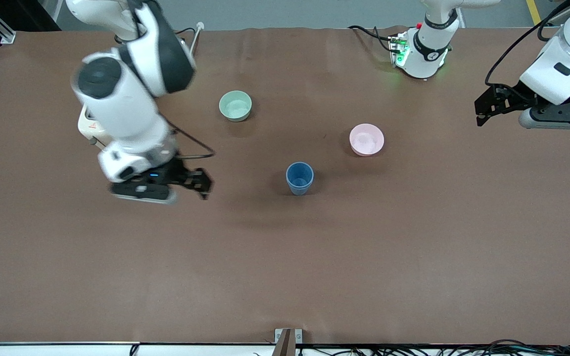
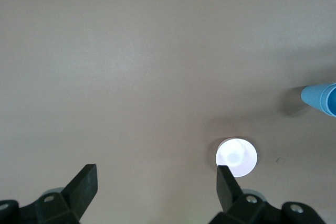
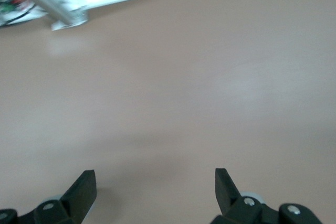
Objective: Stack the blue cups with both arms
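One blue cup (image 1: 299,178) stands upright near the middle of the brown table (image 1: 314,257). No second separate blue cup shows, and I cannot tell whether one sits nested inside it. My right gripper (image 1: 205,185) is open and empty, high over the table toward the right arm's end, apart from the cup. Its wrist view shows only bare table between the open fingers (image 3: 155,179). My left gripper (image 1: 481,112) is open and empty over the left arm's end of the table. Its wrist view (image 2: 155,174) catches the blue cup (image 2: 320,99) at the picture's edge.
A pink bowl (image 1: 366,139) stands beside the cup toward the left arm's end and shows washed out in the left wrist view (image 2: 236,157). A pale green bowl (image 1: 235,106) stands farther from the front camera. A control box with green lights (image 1: 398,50) sits by the left arm's base.
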